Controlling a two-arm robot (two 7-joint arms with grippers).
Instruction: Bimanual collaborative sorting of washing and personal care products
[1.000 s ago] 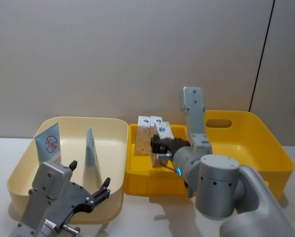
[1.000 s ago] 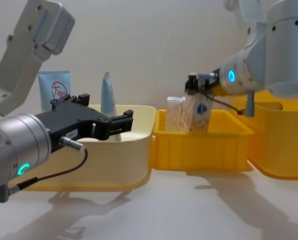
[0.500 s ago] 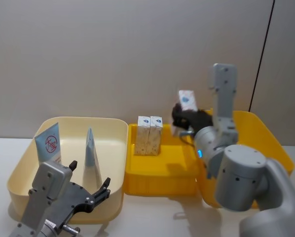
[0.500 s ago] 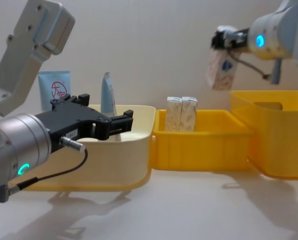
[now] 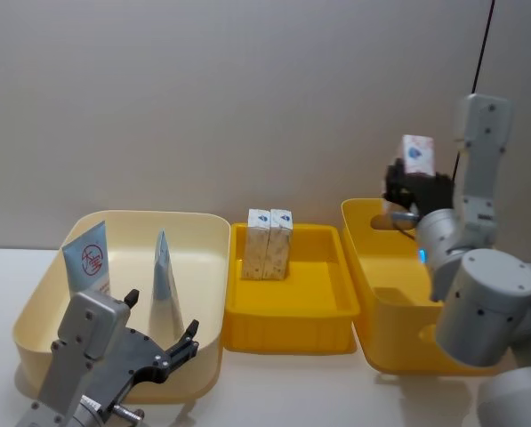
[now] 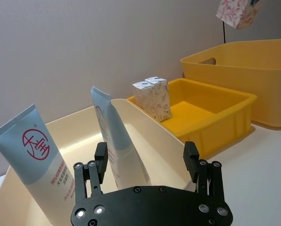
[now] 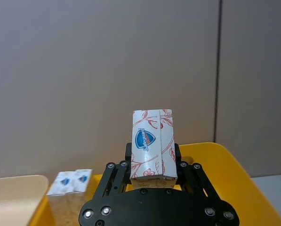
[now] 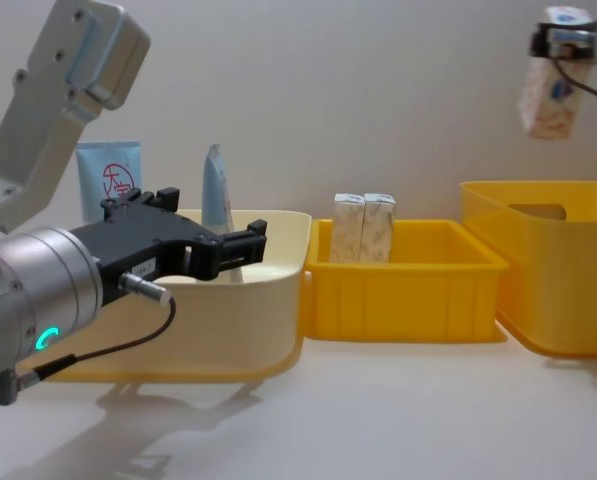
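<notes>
Cream bin (image 5: 149, 214), left on the table (image 5: 283, 382): two pale blue tubes stood upright – logo tube (image 5: 88, 259) at its far left, another logo tube (image 5: 165, 271) near the middle.

Small yellow tray (image 5: 287, 334), centre: two cartons (image 5: 258, 245) upright, side by side, touching, at its back.

Big yellow bin (image 5: 394, 342), right, just beside the tray.

Third carton (image 8: 550, 100): clamped near its top in the right gripper's (image 7: 153, 162) jaws, held upright, high above the big bin's far left corner.

Left gripper (image 6: 146, 157): jaws spread wide, holding nothing, at the cream bin's near edge.

Change: a second ago the third carton stood in the tray beside the other two – since lifted out, carried right and upward. Left gripper unmoved.
</notes>
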